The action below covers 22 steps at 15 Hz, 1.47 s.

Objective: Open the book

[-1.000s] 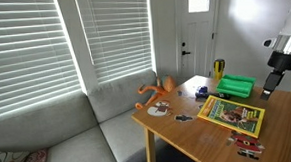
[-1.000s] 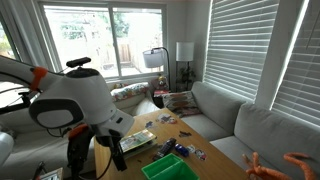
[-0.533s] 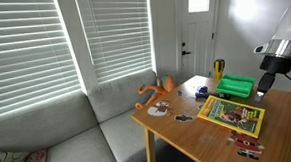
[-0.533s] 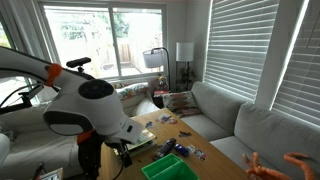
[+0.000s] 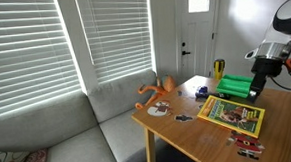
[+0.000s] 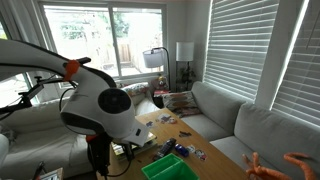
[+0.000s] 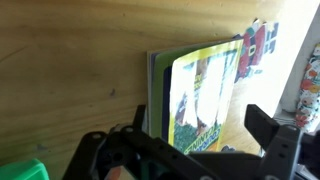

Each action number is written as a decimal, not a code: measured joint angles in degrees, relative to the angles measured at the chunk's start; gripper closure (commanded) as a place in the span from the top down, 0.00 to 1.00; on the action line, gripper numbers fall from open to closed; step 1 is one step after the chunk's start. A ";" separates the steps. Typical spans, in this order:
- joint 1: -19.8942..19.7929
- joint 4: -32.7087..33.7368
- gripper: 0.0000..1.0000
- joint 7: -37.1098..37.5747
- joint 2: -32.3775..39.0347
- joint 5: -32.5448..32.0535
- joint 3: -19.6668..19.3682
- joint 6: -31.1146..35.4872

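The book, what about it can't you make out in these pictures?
- Wrist view: the book is washed out by glare, so its cover picture is unreadable. The fingers cut across its lower edge.
- In an exterior view, the robot arm hides most of the book.
- In an exterior view, the book lies in full sight but is too small to read a title or find its spine.

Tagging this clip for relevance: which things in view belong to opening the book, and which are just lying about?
For the job: book; hand, open.
Lying about: green box; orange toy; cut-out pieces.
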 measured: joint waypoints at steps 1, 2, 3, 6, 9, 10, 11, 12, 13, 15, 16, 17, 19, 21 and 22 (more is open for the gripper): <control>-0.01 0.73 1.00 -0.46 1.05 1.16 0.01 -0.79; -0.02 1.38 1.00 -0.87 2.06 2.18 0.04 -1.47; -0.06 2.02 1.00 -1.42 3.06 3.21 0.08 -2.05; -0.45 3.83 1.00 -3.03 5.93 5.97 0.57 -4.29; -1.25 5.39 1.00 -4.36 8.64 8.12 1.60 -6.61; -1.63 5.81 1.00 -4.66 9.48 8.60 2.17 -7.23; -1.95 6.23 1.00 -4.90 10.18 9.00 2.77 -7.97; -2.23 6.65 1.00 -5.16 10.74 9.41 3.45 -8.72; -2.40 7.01 1.00 -5.37 11.10 9.70 4.14 -9.43; -2.65 7.64 1.00 -5.82 11.39 10.04 5.73 -10.95; -2.71 7.96 1.00 -6.01 11.39 10.20 6.51 -11.85; -2.72 8.28 1.00 -6.24 11.39 10.49 7.27 -12.80; -2.72 8.79 1.00 -6.74 11.39 11.13 8.73 -14.09; -2.71 9.16 1.00 -7.36 11.39 11.58 10.17 -14.52; -2.70 9.35 1.00 -7.83 11.39 11.74 10.88 -14.52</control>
